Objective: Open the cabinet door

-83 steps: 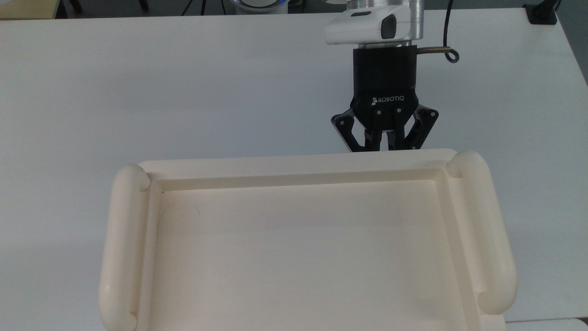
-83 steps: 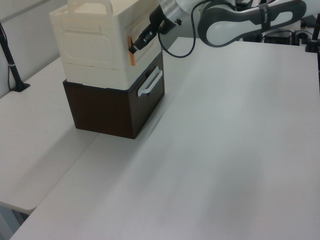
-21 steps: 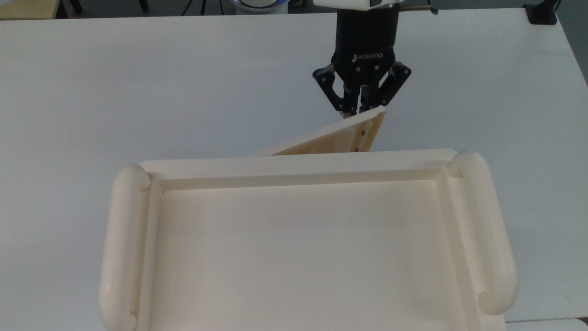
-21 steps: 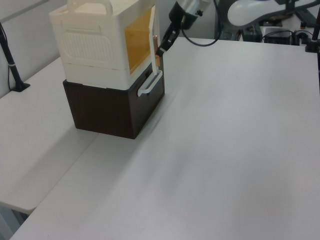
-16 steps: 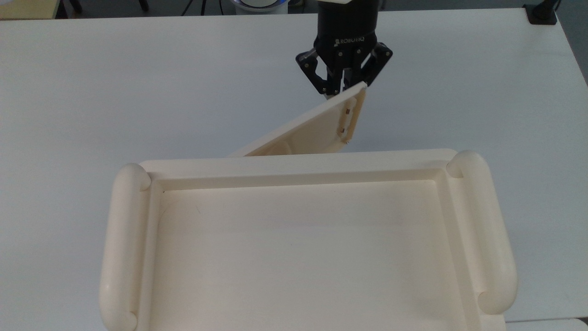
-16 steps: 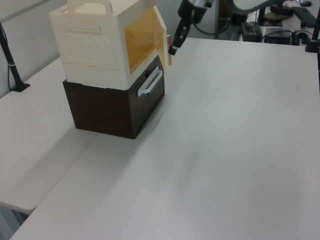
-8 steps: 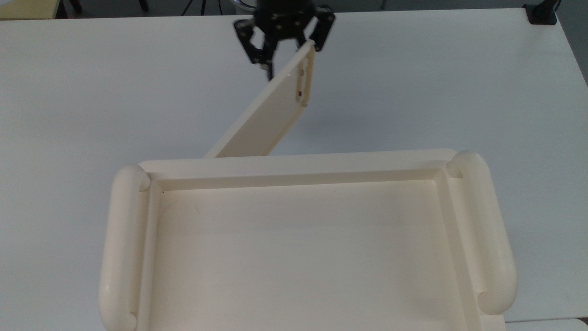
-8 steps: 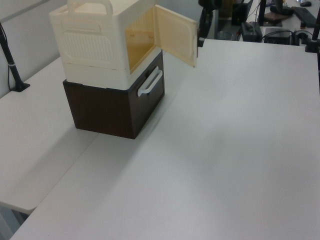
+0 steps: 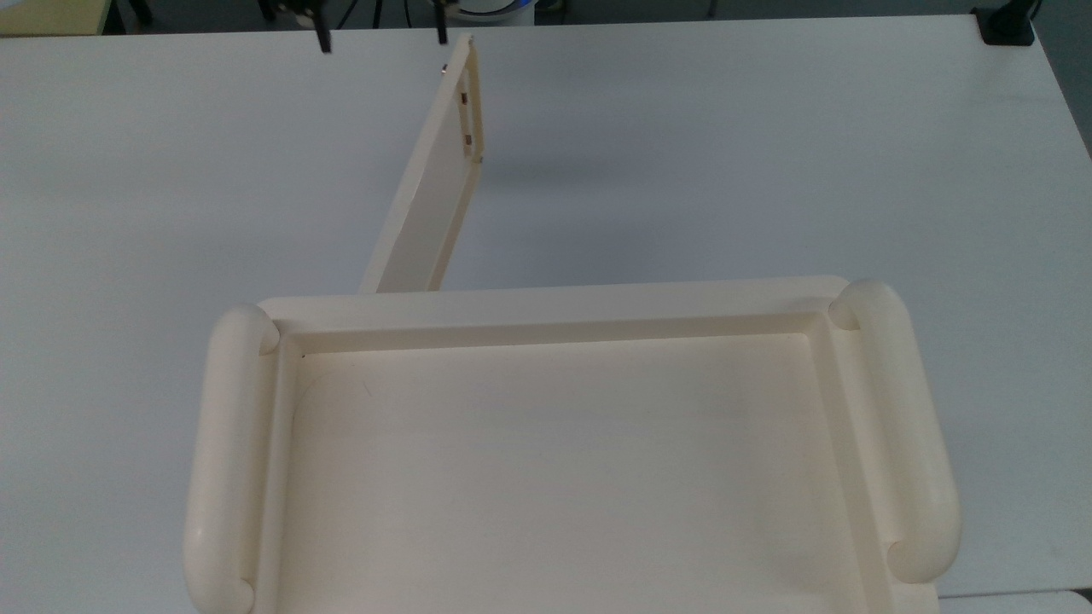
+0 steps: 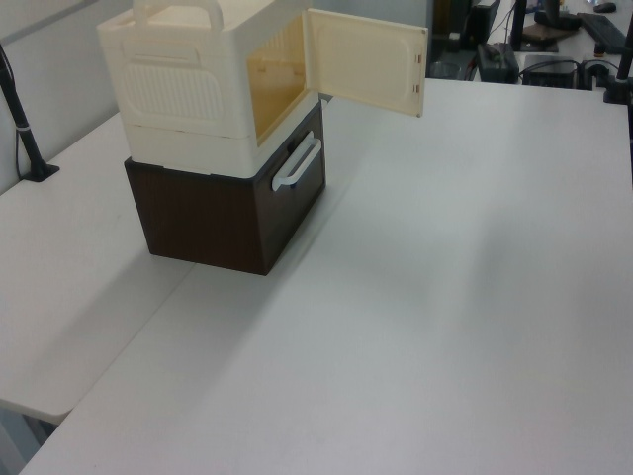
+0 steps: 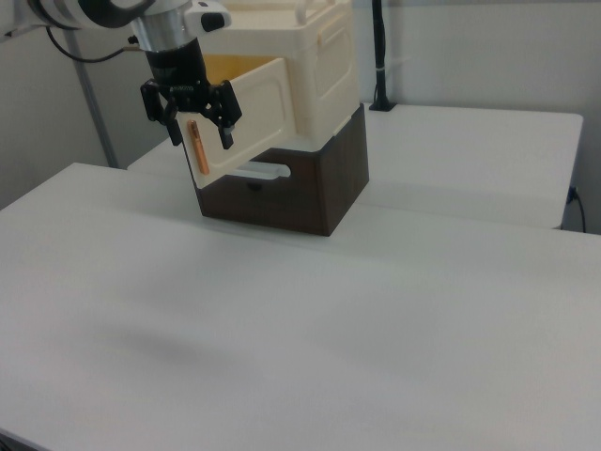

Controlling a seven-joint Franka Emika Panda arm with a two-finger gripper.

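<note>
The gripper (image 11: 199, 120) hangs with its fingers spread and nothing between them, in front of the door's (image 11: 246, 113) free edge in the right view. The door (image 10: 364, 62) stands swung wide from the cream cabinet (image 10: 183, 84), roughly square to its front. The opening looks done; I'd back the arm straight away so no finger clips the panel. Behind the gripper sits the dark drawer box (image 11: 315, 183). All rests on a white table (image 10: 445, 297), a wall beyond.
</note>
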